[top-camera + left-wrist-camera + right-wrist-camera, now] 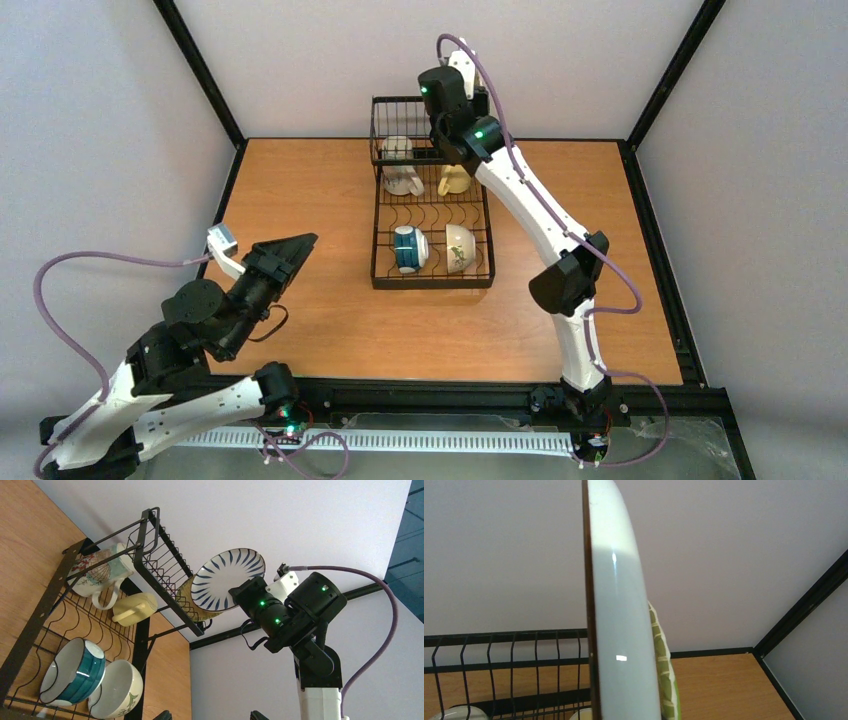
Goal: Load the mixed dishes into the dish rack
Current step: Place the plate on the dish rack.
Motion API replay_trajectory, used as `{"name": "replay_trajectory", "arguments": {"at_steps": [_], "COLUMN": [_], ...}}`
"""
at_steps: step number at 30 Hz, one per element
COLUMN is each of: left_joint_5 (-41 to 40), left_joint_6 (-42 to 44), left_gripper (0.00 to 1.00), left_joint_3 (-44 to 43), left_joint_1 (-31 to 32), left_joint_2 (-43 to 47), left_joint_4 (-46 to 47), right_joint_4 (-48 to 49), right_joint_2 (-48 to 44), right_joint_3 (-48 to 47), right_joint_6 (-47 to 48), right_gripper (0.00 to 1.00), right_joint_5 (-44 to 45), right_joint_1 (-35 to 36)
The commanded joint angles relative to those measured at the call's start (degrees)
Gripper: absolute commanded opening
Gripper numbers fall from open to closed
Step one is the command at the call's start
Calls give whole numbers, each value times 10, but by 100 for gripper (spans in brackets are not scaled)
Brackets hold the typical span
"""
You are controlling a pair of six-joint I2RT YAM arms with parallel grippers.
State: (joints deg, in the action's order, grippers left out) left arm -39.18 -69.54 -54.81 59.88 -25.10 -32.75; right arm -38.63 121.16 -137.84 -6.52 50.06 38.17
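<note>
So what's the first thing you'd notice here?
The right pincer holds a blue-striped white plate up in the air over the tall far end of the black dish rack. A teal-and-white bowl and a white bowl stand on edge at the rack's near end.

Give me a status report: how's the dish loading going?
Left tool open, empty. Right tool shut on white plate, on edge at tall basket of dish rack. Lime-green plate close beside it; mugs, bowls already racked.
</note>
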Motion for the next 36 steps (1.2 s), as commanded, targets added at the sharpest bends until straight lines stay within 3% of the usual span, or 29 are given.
{"name": "replay_trajectory", "arguments": {"at_steps": [1,21,22,24,28,36], "left_joint_5": [-1,-18,-18,-19,-17,-9], "left_joint_6": [-10,4,6,11,17,27], "left_gripper": [88,89,91,92,92,92], "left_joint_3": [-1,-2,-2,-2,2,-2], "left_joint_1": [1,1,1,1,1,1], "left_joint_2": [8,7,6,5,2,-8], "left_joint_4": [-27,-30,-29,-26,-16,-5], "right_joint_4": [32,24,23,20,17,22], "right_joint_2": [7,29,29,29,26,8], "right_joint_3": [-5,16,16,16,16,15], "right_joint_6": [-37,-62,-61,-63,-61,-49], "right_gripper": [2,2,6,25,48,56], "right_joint_5": [1,-15,-14,-12,-11,2], "right_joint_1": [-6,-21,-21,-21,-21,-21]}}
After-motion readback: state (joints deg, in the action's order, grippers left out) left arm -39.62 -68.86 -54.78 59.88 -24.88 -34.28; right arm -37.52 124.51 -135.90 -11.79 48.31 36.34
